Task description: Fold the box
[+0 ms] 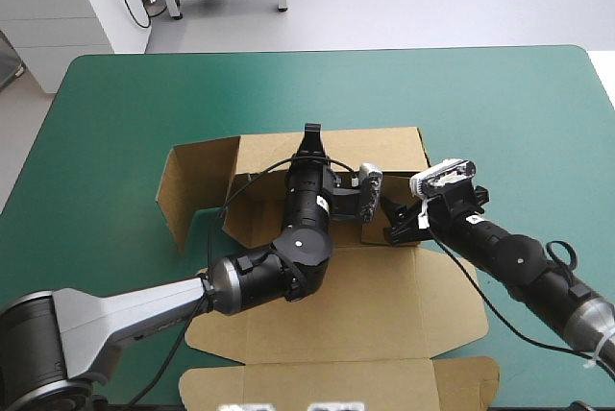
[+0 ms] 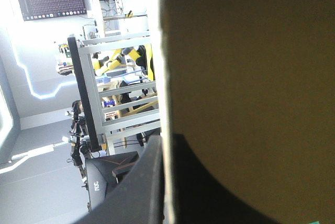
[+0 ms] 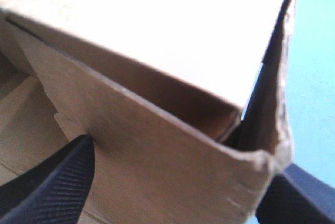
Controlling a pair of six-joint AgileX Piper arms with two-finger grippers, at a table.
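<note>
The box [image 1: 336, 320], pinched at its far wall by the left gripper [image 1: 310, 132], is straddled by the right gripper [image 3: 178, 169] (fingers apart, at a right-hand corner).

I see the counter [image 1: 538, 94] under its teal-green cover [image 1: 115, 123], which lies smooth and flat, both far corners rounded. Bare cover runs along the far edge and down both sides, and a strip of it shows in the right wrist view.
</note>
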